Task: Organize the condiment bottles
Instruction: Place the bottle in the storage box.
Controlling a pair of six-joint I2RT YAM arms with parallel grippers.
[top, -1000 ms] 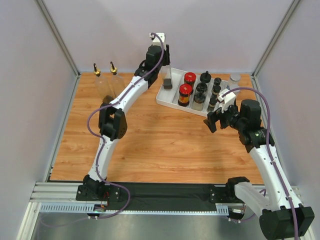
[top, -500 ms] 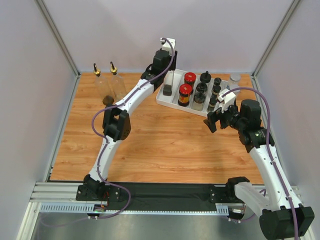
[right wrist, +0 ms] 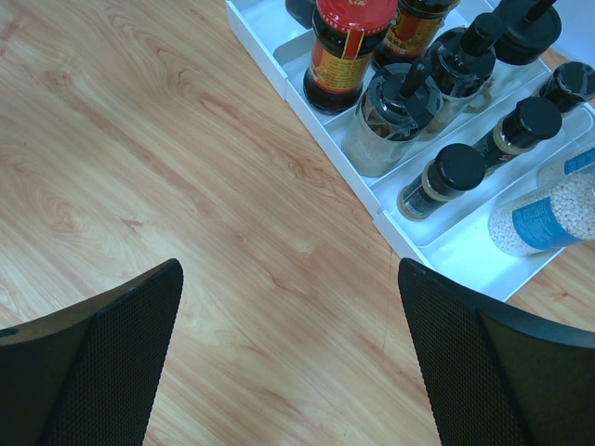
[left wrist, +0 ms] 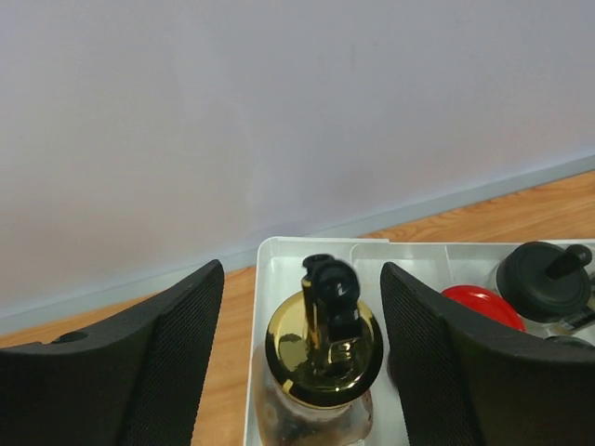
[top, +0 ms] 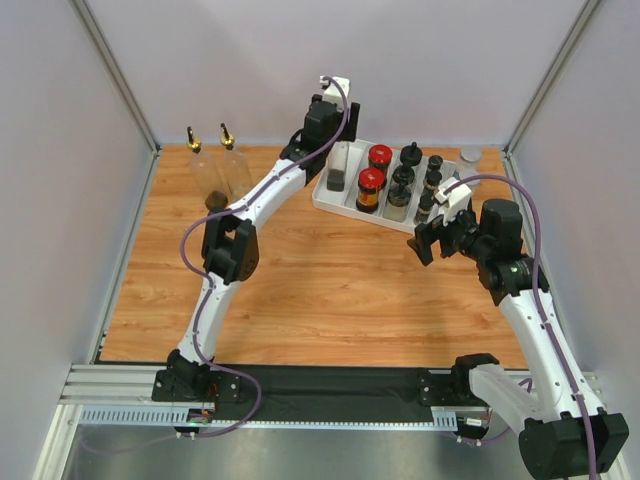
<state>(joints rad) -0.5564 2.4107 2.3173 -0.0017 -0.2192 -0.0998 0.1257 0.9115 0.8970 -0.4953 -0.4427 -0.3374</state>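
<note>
Held left claw [left wrist: 302, 274] parted, clear either side of the gold-capped pourer bottle [left wrist: 323, 348] standing between its pads [left wrist: 177, 353] in the white tray [left wrist: 279, 249]; risked snagging the spout [left wrist: 330, 290] and toppling it if raised crooked.

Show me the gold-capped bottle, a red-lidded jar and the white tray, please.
gold-capped bottle [left wrist: 323, 358]: left wrist view, on its gold cap.
red-lidded jar [right wrist: 339, 60]: right wrist view, on its label.
white tray [left wrist: 284, 255]: left wrist view, on its corner rim.

Both raised — left end effector [left wrist: 302, 269] parted, right end effector [right wrist: 289, 269] wide.
</note>
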